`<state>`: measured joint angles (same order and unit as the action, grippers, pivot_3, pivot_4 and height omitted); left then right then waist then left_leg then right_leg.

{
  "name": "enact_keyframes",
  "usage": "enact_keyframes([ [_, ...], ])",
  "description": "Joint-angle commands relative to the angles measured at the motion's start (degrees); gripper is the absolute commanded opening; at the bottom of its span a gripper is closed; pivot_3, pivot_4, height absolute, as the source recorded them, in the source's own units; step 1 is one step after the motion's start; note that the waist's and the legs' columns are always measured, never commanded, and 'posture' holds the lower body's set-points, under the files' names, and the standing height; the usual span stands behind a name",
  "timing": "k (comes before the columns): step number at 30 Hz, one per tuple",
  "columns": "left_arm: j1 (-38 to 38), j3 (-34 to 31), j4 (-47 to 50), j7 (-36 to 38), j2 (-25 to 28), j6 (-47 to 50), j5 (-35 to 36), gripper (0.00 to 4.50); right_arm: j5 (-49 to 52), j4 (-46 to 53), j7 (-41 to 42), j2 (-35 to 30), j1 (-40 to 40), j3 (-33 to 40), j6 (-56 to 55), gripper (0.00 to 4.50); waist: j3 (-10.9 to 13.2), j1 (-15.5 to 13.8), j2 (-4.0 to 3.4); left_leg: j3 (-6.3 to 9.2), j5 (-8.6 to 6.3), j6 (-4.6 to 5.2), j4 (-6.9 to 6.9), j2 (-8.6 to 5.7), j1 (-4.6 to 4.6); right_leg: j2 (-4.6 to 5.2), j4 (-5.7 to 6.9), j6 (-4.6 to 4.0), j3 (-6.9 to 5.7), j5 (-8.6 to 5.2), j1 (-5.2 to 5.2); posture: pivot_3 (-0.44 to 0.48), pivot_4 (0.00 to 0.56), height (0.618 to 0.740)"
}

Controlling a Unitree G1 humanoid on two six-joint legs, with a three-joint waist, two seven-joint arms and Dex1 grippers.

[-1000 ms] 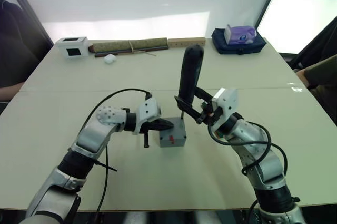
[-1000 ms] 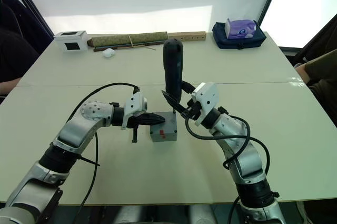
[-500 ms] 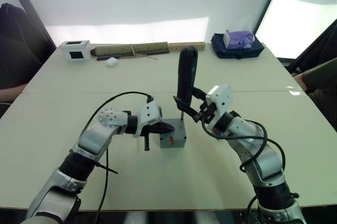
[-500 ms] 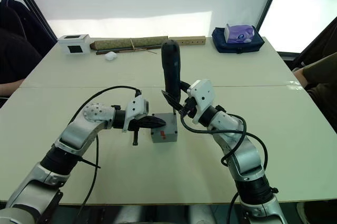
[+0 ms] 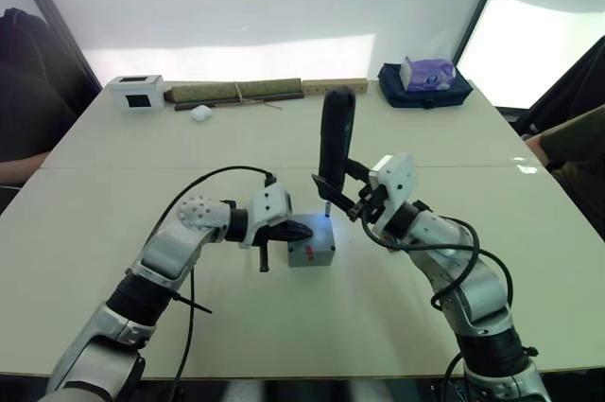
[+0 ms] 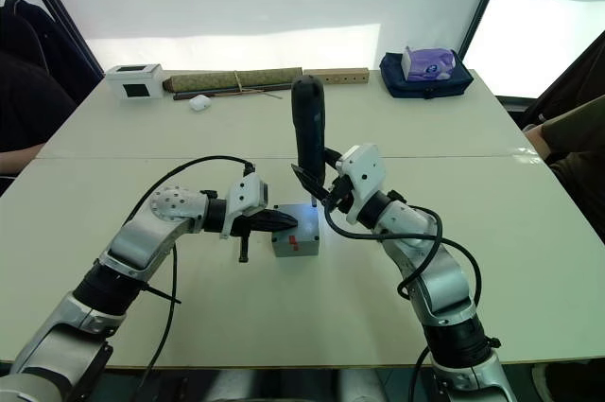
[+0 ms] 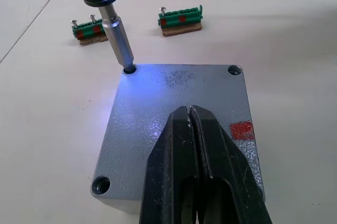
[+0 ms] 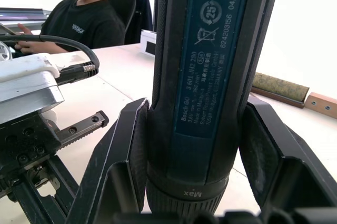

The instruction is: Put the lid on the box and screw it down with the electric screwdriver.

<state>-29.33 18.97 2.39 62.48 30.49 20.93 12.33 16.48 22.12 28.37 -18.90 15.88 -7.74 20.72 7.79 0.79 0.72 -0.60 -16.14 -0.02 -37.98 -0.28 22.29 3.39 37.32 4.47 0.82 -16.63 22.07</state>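
Note:
The grey box sits mid-table with the lid lying flat on top of it. My left gripper is shut, and its joined fingertips rest on the middle of the lid. My right gripper is shut on the electric screwdriver, holding the dark tool upright over the box's far corner. The metal bit stands in a corner screw hole, where a blue glow lights the lid. In the right wrist view the screwdriver's body sits between both fingers.
Two green terminal blocks lie just to the right of the box. Along the far edge are a white box with a black window, a rolled mat, a wooden strip and a purple tissue box. People sit at both table sides.
A blue glow now shows at the bit's tip on the lid's corner. The camera shifted slightly. Both arms hold about the same pose.

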Motion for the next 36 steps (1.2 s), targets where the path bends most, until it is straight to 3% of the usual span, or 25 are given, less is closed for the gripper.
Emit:
enact_keyframes([
  [1,1.06,1.32,-0.99,0.24,0.48,1.02,-1.57,0.0,-1.07,-3.43,0.57,-1.14,-1.65,-1.2,3.5,1.87,0.0,0.0,0.0,0.0,0.0,0.0,0.02,0.0,0.0,0.01,-0.01,0.0,0.0,0.0,0.0,0.0,0.15,0.74],
  [13,1.01,0.75,0.42,0.69,0.17,1.27,-0.46,0.0,8.72,7.51,-2.77,1.23,5.8,7.83,6.57,1.87,0.29,-0.09,-0.29,0.0,0.0,-0.01,0.1,-0.05,0.63,0.1,-0.15,-0.02,-0.01,0.02,0.59,0.0,0.15,0.74],
  [17,0.84,-1.21,4.05,1.61,0.28,2.12,2.53,0.0,18.74,11.07,-9.96,0.2,13.63,17.78,15.93,1.87,0.64,-0.07,-0.59,-0.01,0.02,-0.01,0.03,-0.09,1.24,0.11,-0.07,0.19,-0.03,0.15,1.24,0.0,0.15,0.74],
  [21,-0.56,-4.22,8.81,3.04,1.68,3.64,6.51,0.0,24.96,9.4,-15.47,-8.3,17.39,25.21,32.82,1.87,0.81,-0.19,-0.56,0.01,0.0,0.01,0.13,-0.12,1.27,0.13,-0.15,0.21,-0.12,0.16,1.23,0.0,0.15,0.74],
  [24,-1.21,-6.5,11.18,4.36,2.83,4.26,9.31,0.0,22.47,6.52,-15.62,-18.74,17.7,23.24,44.07,1.87,1.01,-0.01,-0.69,0.01,-0.03,0.06,0.17,-0.12,1.33,0.15,-0.26,0.2,-0.12,0.15,1.26,0.0,0.15,0.74],
  [29,-1.7,-8.97,13.68,6.28,4.66,4.54,12.45,0.0,24.82,0.28,-14.19,-26.79,19.88,25.07,60.15,1.87,1.51,0.09,-0.89,-0.02,-0.02,0.07,0.19,-0.16,1.39,0.19,-0.24,0.18,-0.13,0.14,1.34,0.0,0.15,0.74],
  [32,-1.96,-9.56,14.49,6.61,5.07,4.92,13.82,0.0,26.52,-2.39,-10.84,-30.95,21.95,23.64,69.84,1.87,1.88,0.06,-0.98,-0.03,-0.02,0.08,0.18,-0.16,1.4,0.12,-0.22,0.21,-0.14,0.16,1.36,0.0,0.15,0.74],
  [36,-2.36,-10.89,16.44,6.6,5.0,5.23,16.31,0.0,26.95,-11.6,-10.05,-40.01,20.15,17.08,71.78,1.87,2.01,-0.12,-0.86,-0.03,-0.02,0.1,0.16,-0.16,1.44,0.07,-0.23,0.24,-0.14,0.16,1.36,0.0,0.15,0.74],
])
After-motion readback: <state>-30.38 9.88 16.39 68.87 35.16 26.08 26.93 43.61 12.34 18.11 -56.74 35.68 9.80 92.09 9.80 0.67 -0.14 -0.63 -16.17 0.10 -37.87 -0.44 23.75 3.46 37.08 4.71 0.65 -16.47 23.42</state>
